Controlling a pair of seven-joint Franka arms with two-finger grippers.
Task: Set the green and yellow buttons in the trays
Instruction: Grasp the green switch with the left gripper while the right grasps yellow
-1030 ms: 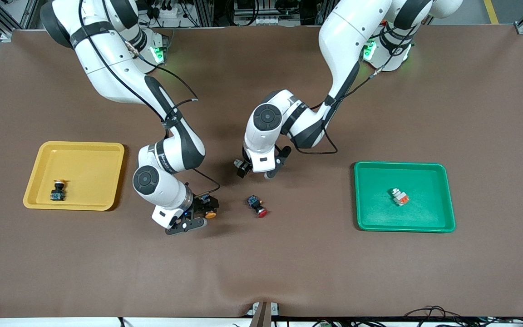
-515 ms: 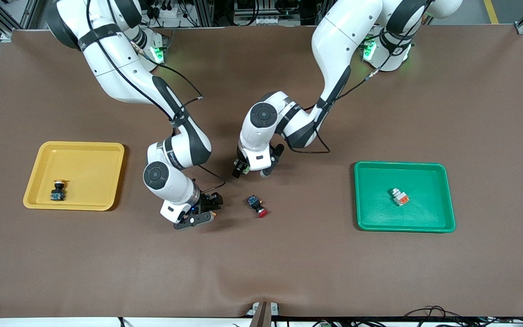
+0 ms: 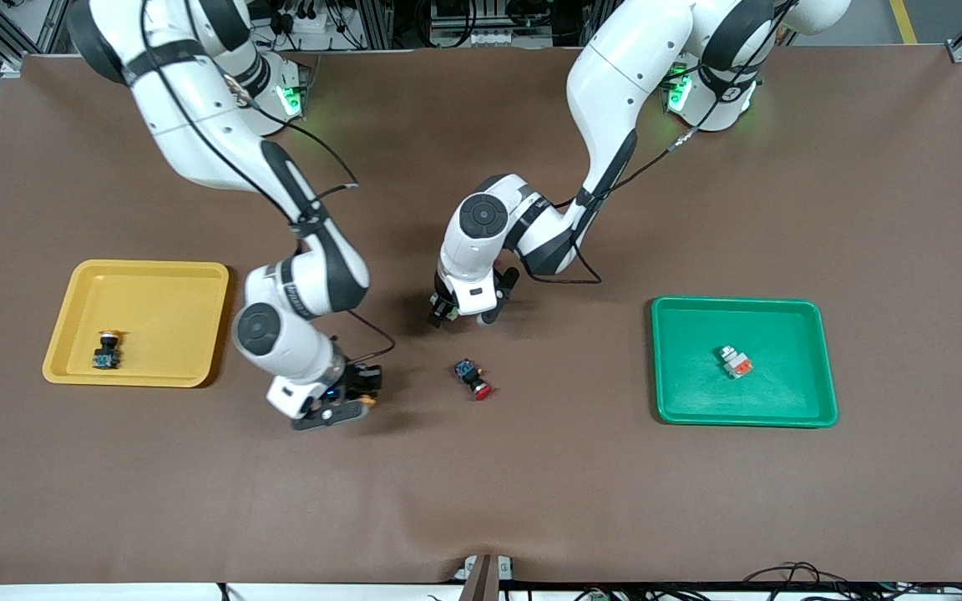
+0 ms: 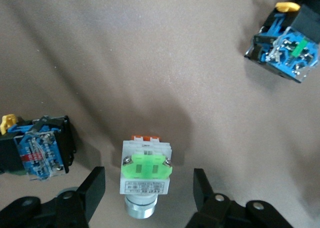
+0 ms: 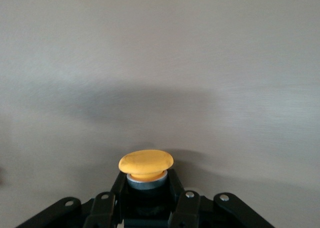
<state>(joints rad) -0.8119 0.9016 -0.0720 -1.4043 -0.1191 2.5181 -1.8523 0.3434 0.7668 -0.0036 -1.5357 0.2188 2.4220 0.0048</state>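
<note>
While the right pincer (image 3: 356,399) grips a yellow-capped button (image 5: 145,167) over the worktop (image 3: 531,484) beside the yellow tray (image 3: 147,275), the left pincer (image 4: 149,198) hangs wide open around a green-faced button (image 4: 146,173) lying on the worktop, fingers (image 4: 93,190) apart from it. Another yellow-capped button (image 3: 106,349) sits in the yellow tray; an orange-faced one (image 3: 735,361) sits in the green tray (image 3: 698,401).
</note>
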